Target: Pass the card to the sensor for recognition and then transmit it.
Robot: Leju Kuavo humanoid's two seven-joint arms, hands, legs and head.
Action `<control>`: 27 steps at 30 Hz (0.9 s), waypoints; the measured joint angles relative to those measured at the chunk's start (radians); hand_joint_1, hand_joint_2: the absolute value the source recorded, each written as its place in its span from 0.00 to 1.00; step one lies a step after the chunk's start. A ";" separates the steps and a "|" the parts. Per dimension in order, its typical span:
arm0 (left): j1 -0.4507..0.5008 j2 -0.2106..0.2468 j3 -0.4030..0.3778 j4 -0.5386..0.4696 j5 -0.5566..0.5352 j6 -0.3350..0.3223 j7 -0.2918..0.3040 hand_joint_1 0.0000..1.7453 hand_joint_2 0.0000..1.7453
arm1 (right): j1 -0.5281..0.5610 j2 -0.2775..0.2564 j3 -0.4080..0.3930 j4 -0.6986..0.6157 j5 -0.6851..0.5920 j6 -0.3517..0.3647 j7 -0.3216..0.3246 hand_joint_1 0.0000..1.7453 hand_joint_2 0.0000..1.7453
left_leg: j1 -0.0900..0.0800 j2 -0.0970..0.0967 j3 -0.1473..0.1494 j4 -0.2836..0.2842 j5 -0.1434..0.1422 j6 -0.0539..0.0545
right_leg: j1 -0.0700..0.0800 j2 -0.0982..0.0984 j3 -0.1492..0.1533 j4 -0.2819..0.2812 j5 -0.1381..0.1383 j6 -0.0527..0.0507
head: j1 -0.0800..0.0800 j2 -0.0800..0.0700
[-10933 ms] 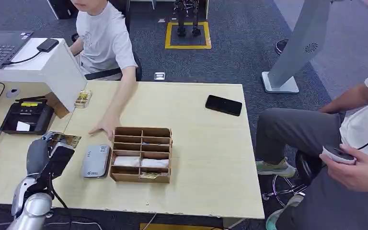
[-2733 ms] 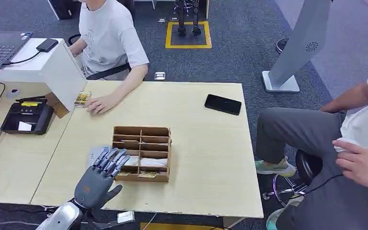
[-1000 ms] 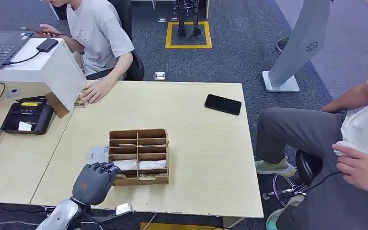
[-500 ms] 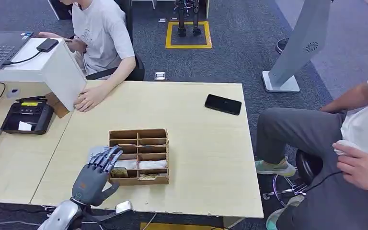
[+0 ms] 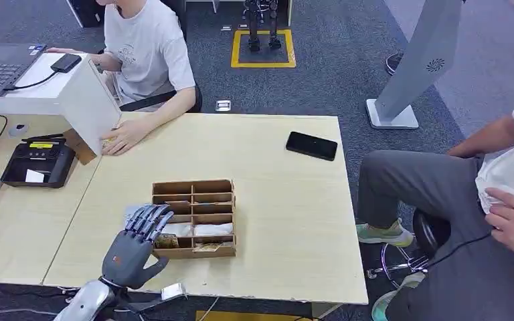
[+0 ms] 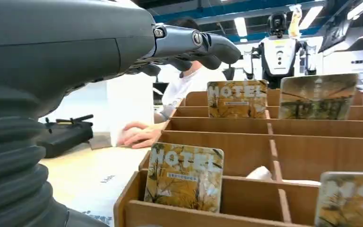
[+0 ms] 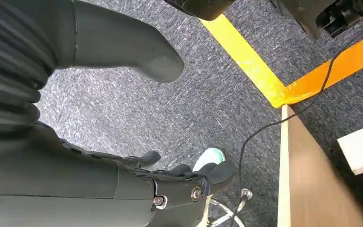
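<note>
My left hand hovers with fingers spread over the front left corner of the wooden divider box and holds nothing. Just beyond its fingertips a gold "HOTEL" card stands in the front left compartment. The left wrist view shows that card close up, under the straightened fingers, with other cards in slots farther back. A grey card sensor lies flat left of the box, mostly covered by my hand. My right hand hangs over grey carpet, fingers apart and empty.
A black phone lies at the table's far right. On the left desk stand a black terminal and a white box. A person's hand rests on the far left edge; another person sits right.
A second ago my left hand was curled at the box's front left corner. It has since spread its fingers, and the card stands in that compartment.
</note>
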 joint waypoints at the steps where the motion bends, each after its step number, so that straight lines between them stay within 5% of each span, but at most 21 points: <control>1: 0.003 0.000 0.000 0.000 0.001 0.001 -0.006 0.00 1.00 | 0.000 0.000 0.000 0.000 0.000 0.000 0.000 0.00 1.00 | 0.000 0.000 0.000 0.000 0.000 0.000 | 0.000 0.000 0.000 0.000 0.000 0.000 | 0.000 0.000; 11: 0.012 -0.001 -0.037 -0.044 0.060 -0.050 -0.104 0.00 1.00 | -0.006 0.002 0.000 -0.003 0.013 0.011 0.005 0.00 1.00 | 0.000 0.000 0.000 0.000 0.000 0.000 | 0.000 0.000 0.000 0.000 0.000 0.000 | 0.000 0.000; 27: 0.004 -0.007 -0.121 -0.053 0.101 -0.127 -0.153 0.00 1.00 | -0.013 0.006 -0.001 -0.008 0.018 0.018 0.008 0.00 1.00 | 0.000 0.000 0.000 0.000 0.000 0.000 | 0.000 0.000 0.000 0.000 0.000 0.000 | 0.000 0.000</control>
